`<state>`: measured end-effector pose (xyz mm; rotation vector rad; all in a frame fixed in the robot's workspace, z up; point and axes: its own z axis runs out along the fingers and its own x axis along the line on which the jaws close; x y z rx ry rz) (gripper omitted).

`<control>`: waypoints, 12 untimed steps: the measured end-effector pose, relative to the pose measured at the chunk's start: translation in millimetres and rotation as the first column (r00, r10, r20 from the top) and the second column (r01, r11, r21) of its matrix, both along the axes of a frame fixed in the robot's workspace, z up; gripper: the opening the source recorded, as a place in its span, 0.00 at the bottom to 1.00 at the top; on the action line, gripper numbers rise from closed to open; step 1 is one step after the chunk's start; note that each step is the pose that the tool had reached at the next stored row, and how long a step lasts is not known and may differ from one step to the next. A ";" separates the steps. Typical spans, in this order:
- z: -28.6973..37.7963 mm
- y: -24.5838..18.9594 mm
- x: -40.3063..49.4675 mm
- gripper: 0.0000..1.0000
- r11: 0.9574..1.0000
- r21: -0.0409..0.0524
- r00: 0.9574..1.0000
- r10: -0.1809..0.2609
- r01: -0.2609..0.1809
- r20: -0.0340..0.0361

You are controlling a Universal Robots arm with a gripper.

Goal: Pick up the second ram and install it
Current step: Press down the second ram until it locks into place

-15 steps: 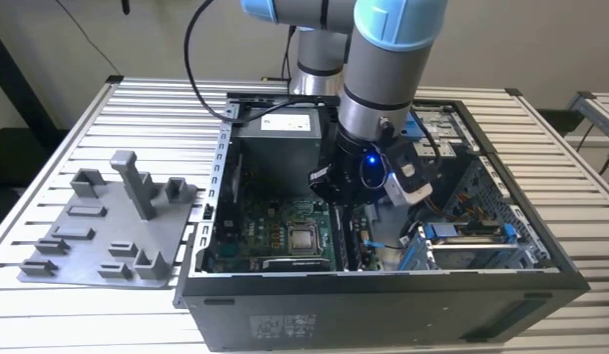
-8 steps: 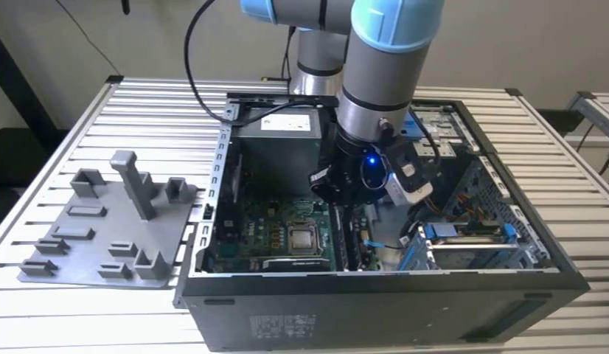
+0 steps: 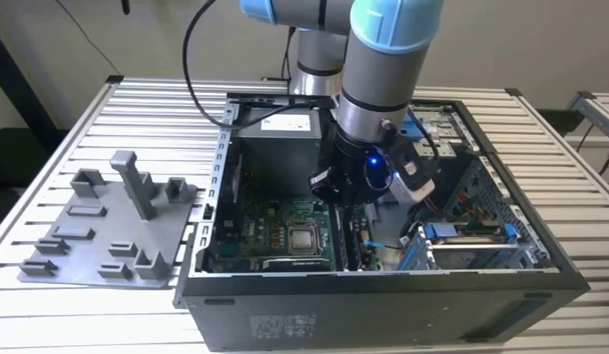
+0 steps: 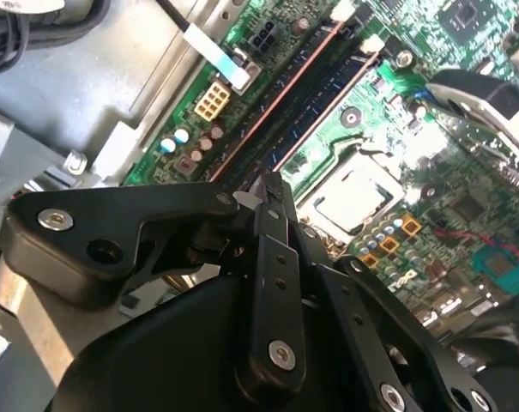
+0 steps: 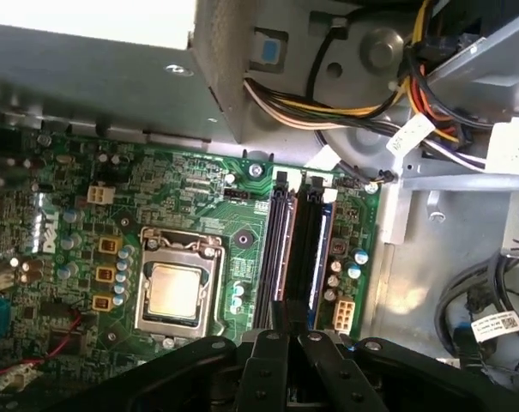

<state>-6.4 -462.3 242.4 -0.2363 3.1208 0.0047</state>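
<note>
Gripper [image 5: 286,330] closed, fingertips together over the motherboard's [image 5: 182,184] memory slots [image 5: 280,249]. Second ram [image 5: 309,253] seated in slot at board's 3 o'clock edge. Cable labels [image 5: 495,324] illegible; fingertip contact hidden.

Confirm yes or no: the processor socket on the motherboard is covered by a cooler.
No. In the first wrist view the processor socket lies bare, its metal top exposed inside its frame on the motherboard.

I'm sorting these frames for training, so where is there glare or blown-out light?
First wrist view: a washed-out white patch on the grey metal case wall. Second wrist view: glare on the silver metal bracket beside the green motherboard. Exterior view: a blue light glows on the black hand.
</note>
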 end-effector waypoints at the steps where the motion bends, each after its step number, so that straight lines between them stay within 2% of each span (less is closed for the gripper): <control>1: -0.2 0.0 0.0 0.11 1.000 0.000 1.000 0.018 -0.018 0.001; 4: -1.6 0.1 0.0 0.11 0.997 0.001 0.997 0.071 -0.071 0.003; 6: -2.6 0.0 0.0 0.11 0.994 0.002 0.994 0.108 -0.108 0.003; 9: -4.1 0.0 -0.1 0.11 0.987 0.003 0.987 0.162 -0.162 0.003; 12: -5.3 0.0 0.0 0.11 0.976 0.003 0.976 0.216 -0.216 0.003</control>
